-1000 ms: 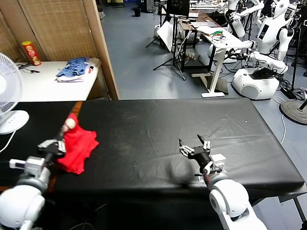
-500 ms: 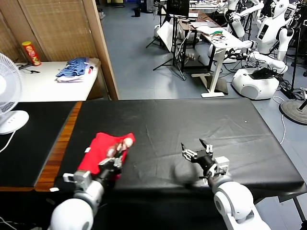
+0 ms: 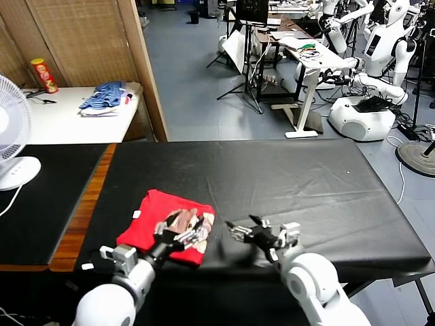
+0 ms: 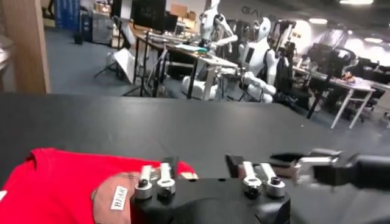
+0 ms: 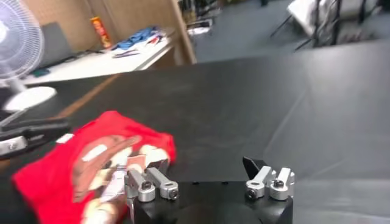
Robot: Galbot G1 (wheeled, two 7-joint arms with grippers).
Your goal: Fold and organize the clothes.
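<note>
We count one red T-shirt (image 3: 165,227) on the black table (image 3: 306,183), lying loosely folded at about 7 o'clock of the tabletop, print side up, small white tag (image 3: 136,214) at its far-left edge. In the left wrist view the shirt (image 4: 55,185) shows a label reading "BEAR".

Two grippers, both low at the near table edge. Left gripper (image 3: 178,232) sits over the shirt's print near its near-right corner, fingers spread, nothing clamped between them that we can see; contact with the cloth we cannot tell. Right gripper (image 3: 262,234) hovers just beside the shirt at its 3 o'clock, jaws wide apart, empty.

Around: one white fan (image 3: 12,136) at 9 o'clock on a second black surface, separated from the main table by a wooden strip (image 3: 88,204). One white side table (image 3: 61,119) at 10 o'clock carrying one blue bundle of garments (image 3: 105,96) and one red-yellow can (image 3: 44,75). Wooden panel (image 3: 139,64) behind it. Several white robots (image 3: 380,47) and desks at 1–2 o'clock, well apart. No containers on the black table. Nothing lies between the grippers and the shirt.
</note>
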